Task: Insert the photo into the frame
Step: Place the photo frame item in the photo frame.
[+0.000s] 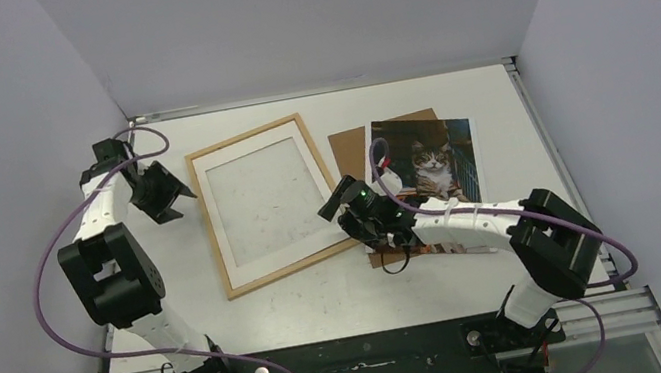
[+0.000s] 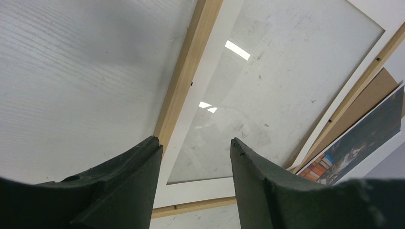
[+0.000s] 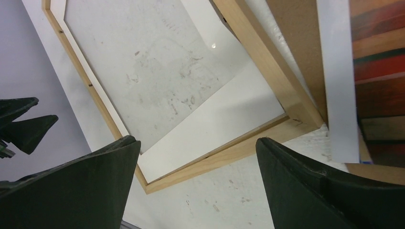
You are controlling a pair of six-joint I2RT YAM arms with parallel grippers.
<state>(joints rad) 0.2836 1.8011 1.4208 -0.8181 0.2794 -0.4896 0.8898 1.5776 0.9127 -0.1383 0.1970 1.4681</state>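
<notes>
The photo (image 1: pixel 429 162) lies on a brown board (image 1: pixel 349 148) just right of the frame (image 1: pixel 210 227), not yet inside. The right claw (image 3: pixel 197 143) is spread wide and empty over the frame's near-right corner. The left claw (image 2: pixel 196 143) is parted and empty at its left edge.

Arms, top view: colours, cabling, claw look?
The left arm and right arm match: white links, bulky black joint housings. A purple cable loops along each. The left claw and right claw: matte black, two tapered fingers, rough-edged.
</notes>
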